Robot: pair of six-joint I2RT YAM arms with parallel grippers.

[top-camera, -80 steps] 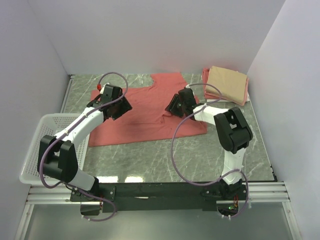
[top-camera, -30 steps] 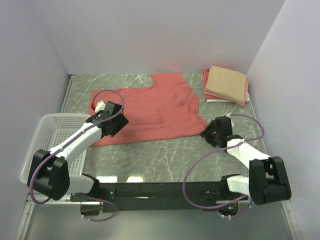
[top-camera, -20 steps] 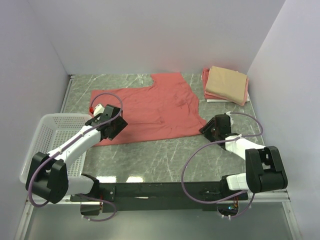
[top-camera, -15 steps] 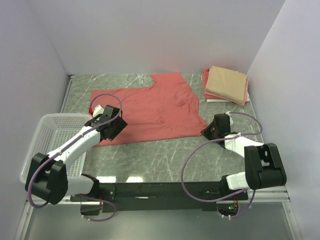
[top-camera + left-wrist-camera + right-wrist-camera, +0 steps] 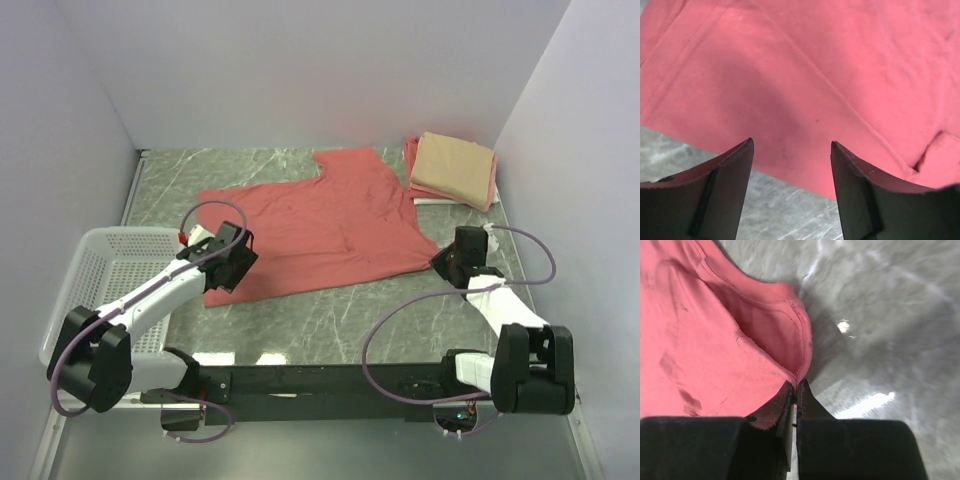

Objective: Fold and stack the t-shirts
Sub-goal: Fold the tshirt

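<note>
Grey marbled desk [image 5: 330, 310], top view: your salmon-red cloth t-shirt [image 5: 320, 225] has been dragged rightward since a second ago. Left wrist: left fingers [image 5: 730, 185] gape above its hem. Right wrist: right fingers [image 5: 812, 415] pinch its corner.

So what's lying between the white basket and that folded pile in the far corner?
The red t-shirt, spread out on the table, fills that stretch; the top view shows it.
</note>
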